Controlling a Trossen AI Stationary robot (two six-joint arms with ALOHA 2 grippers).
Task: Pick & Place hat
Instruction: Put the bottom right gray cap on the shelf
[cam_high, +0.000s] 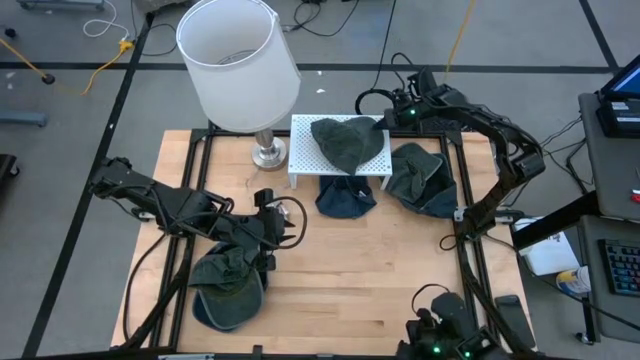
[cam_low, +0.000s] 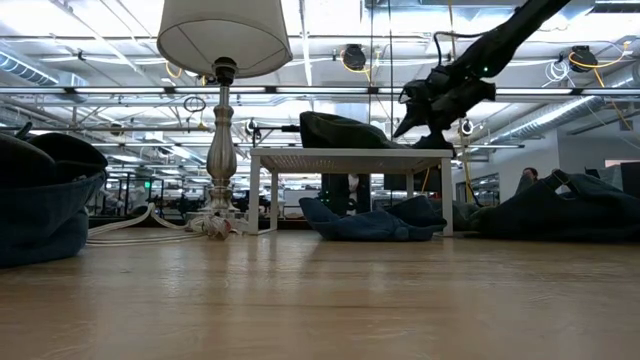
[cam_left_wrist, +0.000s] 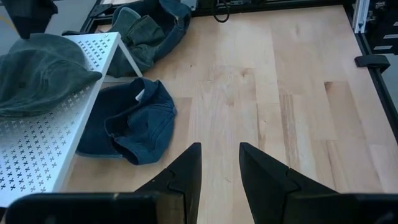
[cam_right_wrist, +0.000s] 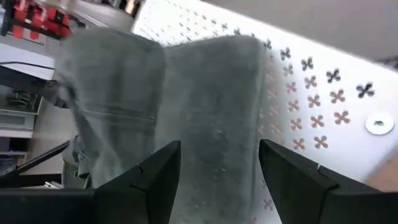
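A dark green hat (cam_high: 347, 140) lies on top of a white perforated rack (cam_high: 300, 150), and it shows in the low view as the hat (cam_low: 340, 130). My right gripper (cam_high: 388, 117) hovers open at the rack's far right corner. In its wrist view the gripper (cam_right_wrist: 217, 149) has a finger on either side of the hat (cam_right_wrist: 186, 112), a little above it. My left gripper (cam_left_wrist: 219, 155) is open over bare wood, a little left of the table's middle. A blue hat (cam_high: 345, 197) lies partly under the rack.
A lamp (cam_high: 240, 65) stands on the table left of the rack. Another green hat (cam_high: 420, 178) lies right of the rack. A green hat on a blue one (cam_high: 228, 285) sits at the near left, under my left arm. Bare wood (cam_high: 370, 270) lies in the middle and near right.
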